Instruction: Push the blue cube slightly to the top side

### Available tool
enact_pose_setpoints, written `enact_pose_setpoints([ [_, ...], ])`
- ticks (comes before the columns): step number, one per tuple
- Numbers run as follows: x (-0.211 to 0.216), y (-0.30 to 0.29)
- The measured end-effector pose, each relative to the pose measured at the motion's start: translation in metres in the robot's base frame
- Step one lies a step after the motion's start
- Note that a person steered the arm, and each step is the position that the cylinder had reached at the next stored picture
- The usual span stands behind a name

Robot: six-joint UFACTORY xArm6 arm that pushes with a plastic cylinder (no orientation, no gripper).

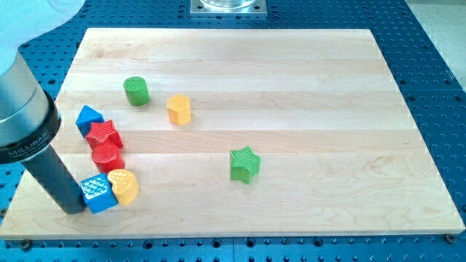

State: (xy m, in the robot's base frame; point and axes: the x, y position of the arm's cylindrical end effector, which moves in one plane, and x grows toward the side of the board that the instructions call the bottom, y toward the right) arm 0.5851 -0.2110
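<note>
my tip (73,209) down on wooden board (291,87) near bottom-left corner, touching left side of blue cube (98,193); bare rod, no jaws to open or close; yellow heart block (124,186) against cube's right; red cylinder (106,156), red star (103,134), second blue block (89,118) stacked in line above; green cylinder (136,91), yellow hexagonal block (178,109), green star (245,164) well apart

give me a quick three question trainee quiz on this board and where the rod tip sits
1. True or false: my tip sits at the view's left of the blue cube.
2. Which block touches the blue cube's right side? A green star B yellow heart C green cylinder
3. Fill in: the red star lies just above the red ____.

Key: 1 true; 2 B; 3 cylinder
</note>
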Motion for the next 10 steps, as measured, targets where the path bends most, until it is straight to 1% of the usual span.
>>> enact_pose_setpoints([
  [2, -0.003, 0.006],
  [3, -0.011, 0.022],
  [4, 0.008, 0.005],
  [5, 0.031, 0.033],
  [6, 0.032, 0.059],
  [9, -0.002, 0.062],
  [10, 0.007, 0.070],
])
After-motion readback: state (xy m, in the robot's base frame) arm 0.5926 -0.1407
